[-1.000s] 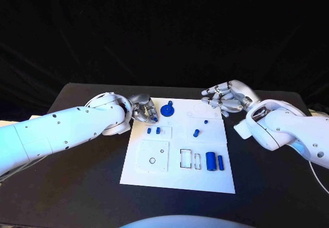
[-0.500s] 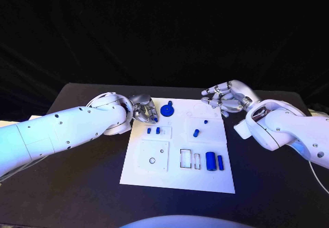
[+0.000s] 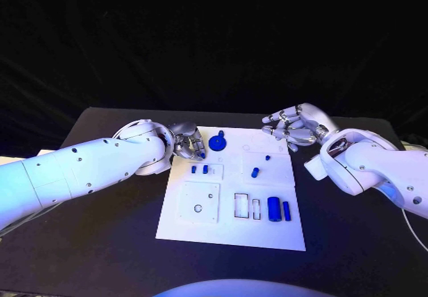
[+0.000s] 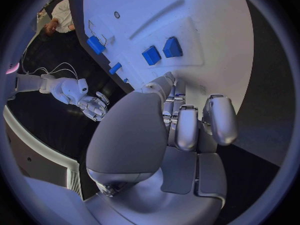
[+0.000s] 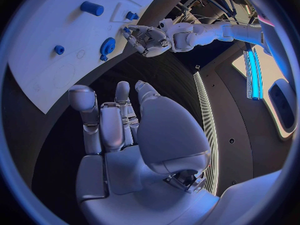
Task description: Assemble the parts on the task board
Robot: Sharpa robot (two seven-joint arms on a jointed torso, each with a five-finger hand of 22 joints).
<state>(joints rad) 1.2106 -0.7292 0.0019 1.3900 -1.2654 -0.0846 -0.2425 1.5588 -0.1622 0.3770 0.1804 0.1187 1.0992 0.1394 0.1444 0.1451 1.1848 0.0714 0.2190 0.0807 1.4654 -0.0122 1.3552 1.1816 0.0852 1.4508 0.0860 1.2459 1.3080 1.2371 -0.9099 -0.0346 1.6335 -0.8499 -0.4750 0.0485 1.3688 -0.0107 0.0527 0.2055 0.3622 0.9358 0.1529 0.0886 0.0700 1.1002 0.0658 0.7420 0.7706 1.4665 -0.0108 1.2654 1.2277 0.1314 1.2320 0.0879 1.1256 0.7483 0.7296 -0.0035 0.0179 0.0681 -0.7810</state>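
Task board point(image 3: 234, 238): white plate lying flat in the middle of the black table point(image 3: 98, 247), long side running from the near edge to the far edge.
Left hand point(image 3: 187, 143): at the board's far left corner, just beside its left edge. Fingers curled in together toward the palm; a small blue piece is held at their tips, though whether a fingertip touches the board I cannot tell.
Right hand point(image 3: 292, 127): over the table off the board's far right corner, apart from the board. Fingers bent and loosely spread, nothing in them.
Blue gear point(image 3: 218, 145): round toothed part with a knob, near the far left corner, just beside the left hand.
Two small blue blocks point(image 3: 200, 169): side by side near the left edge, nearer than the gear.
Blue pegs point(image 3: 256, 172): standing mid-board, toward the right edge.
Blue cylinders point(image 3: 279, 211): two, lying parallel near the right edge, toward the near end.
Recesses point(image 3: 242, 206): outlined rectangular slots just left of the cylinders.
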